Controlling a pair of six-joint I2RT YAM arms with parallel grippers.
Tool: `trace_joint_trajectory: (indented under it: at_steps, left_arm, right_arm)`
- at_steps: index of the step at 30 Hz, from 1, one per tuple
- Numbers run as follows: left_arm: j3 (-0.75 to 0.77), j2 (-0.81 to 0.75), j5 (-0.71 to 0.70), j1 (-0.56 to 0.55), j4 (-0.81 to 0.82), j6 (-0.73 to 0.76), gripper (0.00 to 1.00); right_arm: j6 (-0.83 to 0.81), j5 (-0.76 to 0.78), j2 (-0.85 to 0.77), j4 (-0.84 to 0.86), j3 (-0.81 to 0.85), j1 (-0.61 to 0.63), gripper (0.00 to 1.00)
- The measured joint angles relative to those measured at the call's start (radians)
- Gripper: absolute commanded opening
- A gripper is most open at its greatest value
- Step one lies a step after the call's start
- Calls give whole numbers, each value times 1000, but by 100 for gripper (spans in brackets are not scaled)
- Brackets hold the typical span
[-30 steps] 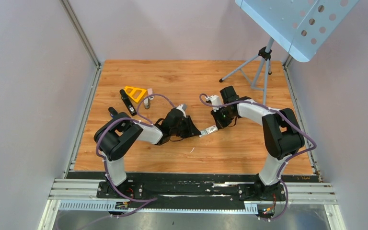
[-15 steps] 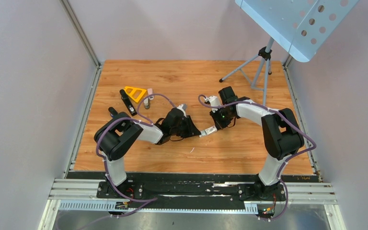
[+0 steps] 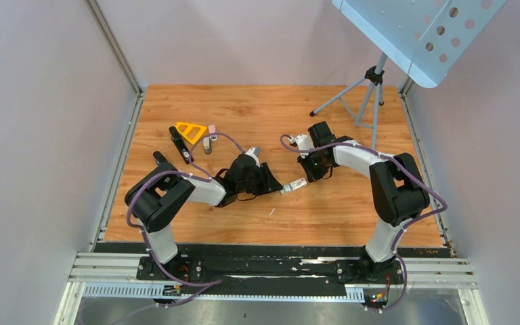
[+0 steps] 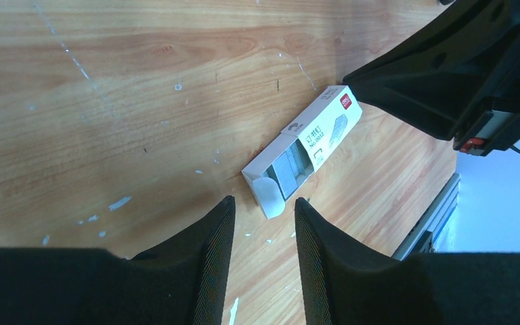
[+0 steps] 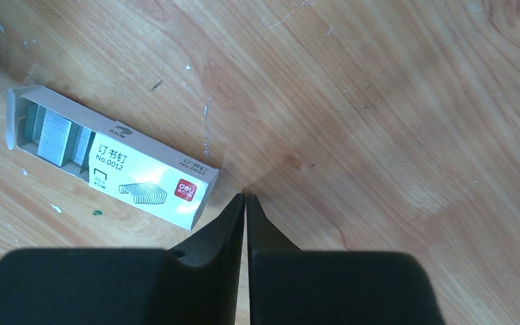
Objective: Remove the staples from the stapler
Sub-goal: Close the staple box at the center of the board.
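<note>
The black stapler (image 3: 180,145) lies at the back left of the wooden table, away from both grippers. A white staple box (image 3: 295,184) lies between the grippers with its end open, and grey staple bars (image 4: 291,169) show inside it; they also show in the right wrist view (image 5: 54,132). My left gripper (image 4: 264,201) is open and empty, its tips just short of the box's open flap. My right gripper (image 5: 245,198) is shut and empty, its tip on the table beside the box's closed end (image 5: 189,196). Whether staples sit in the stapler is hidden.
A yellow triangle (image 3: 191,131), a tiny pink stapler (image 3: 212,129) and a small grey cylinder (image 3: 207,145) lie near the black stapler. A tripod (image 3: 364,98) stands at the back right. A thin white sliver (image 3: 271,212) lies near the front.
My left arm's elbow has swung a little toward the left and the near edge. Its gripper stays by the box. The right arm and the box have barely moved.
</note>
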Motion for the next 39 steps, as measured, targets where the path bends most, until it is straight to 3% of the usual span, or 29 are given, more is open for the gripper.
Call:
trace_joint_trajectory:
  at_steps: [11,39]
  left_arm:
    - [-30,-42,-21,1,14,-6,25]
    - [18,37,33,1,6,-8,18]
  right_arm:
    - [0,6,0,-1,1,0,7]
    - [0,-17,2,-5,2,0,5]
